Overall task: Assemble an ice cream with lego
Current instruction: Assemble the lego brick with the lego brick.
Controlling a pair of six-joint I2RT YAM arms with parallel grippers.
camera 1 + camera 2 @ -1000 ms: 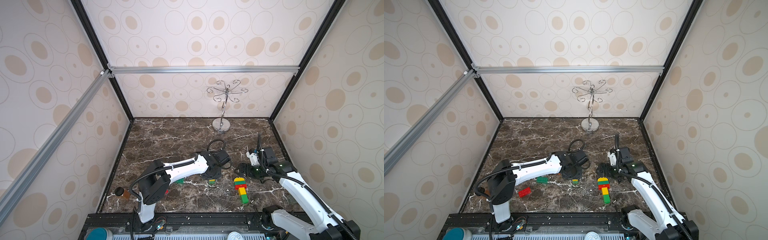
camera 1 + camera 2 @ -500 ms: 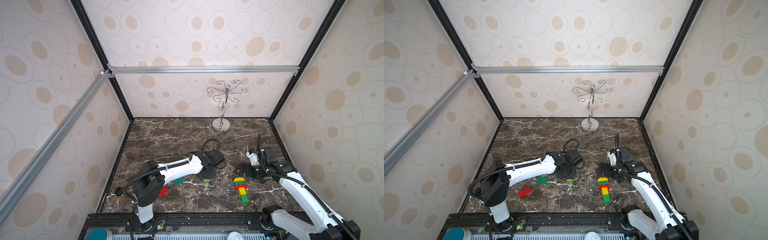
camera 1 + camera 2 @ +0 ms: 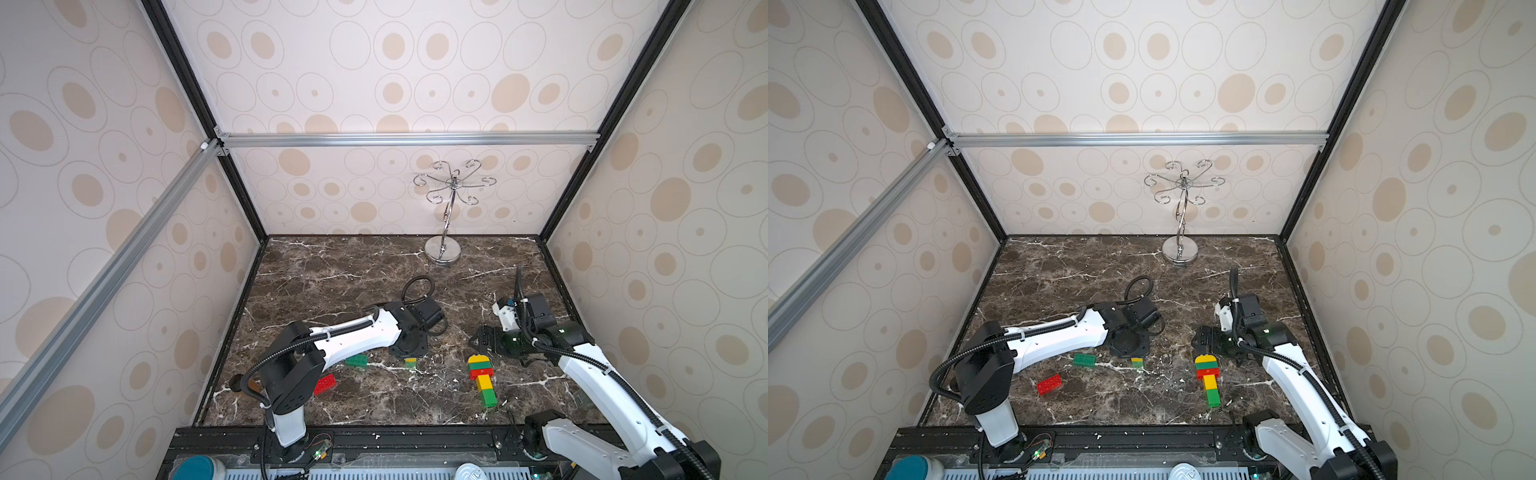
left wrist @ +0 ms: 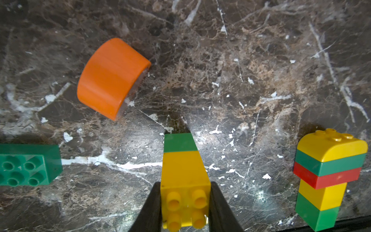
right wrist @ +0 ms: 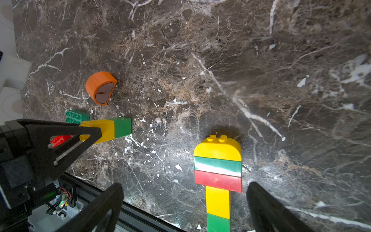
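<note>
My left gripper [image 4: 185, 202] is shut on a small stack of a yellow lego brick [image 4: 184, 172] over a green one, low over the marble; it also shows in both top views [image 3: 410, 361] [image 3: 1136, 361]. The assembled ice cream [image 3: 482, 376] [image 3: 1208, 376] lies flat: yellow dome, green, red, yellow, green [image 5: 218, 166]. My right gripper [image 5: 184, 184] [image 3: 484, 338] hangs open just behind its domed end, holding nothing. An orange half-round piece [image 4: 112, 77] [image 5: 101, 87] lies near the left gripper, hidden under that arm in the top views.
A loose green oblong brick [image 3: 356, 360] [image 4: 28, 164] and a red brick [image 3: 325, 383] [image 3: 1049, 384] lie front left by the left arm. A silver hooked stand [image 3: 443, 251] is at the back wall. Walls close in on three sides.
The left arm has shifted a little to the left with the yellow-green stack still in its grip. The right arm and the ice cream have stayed put.
</note>
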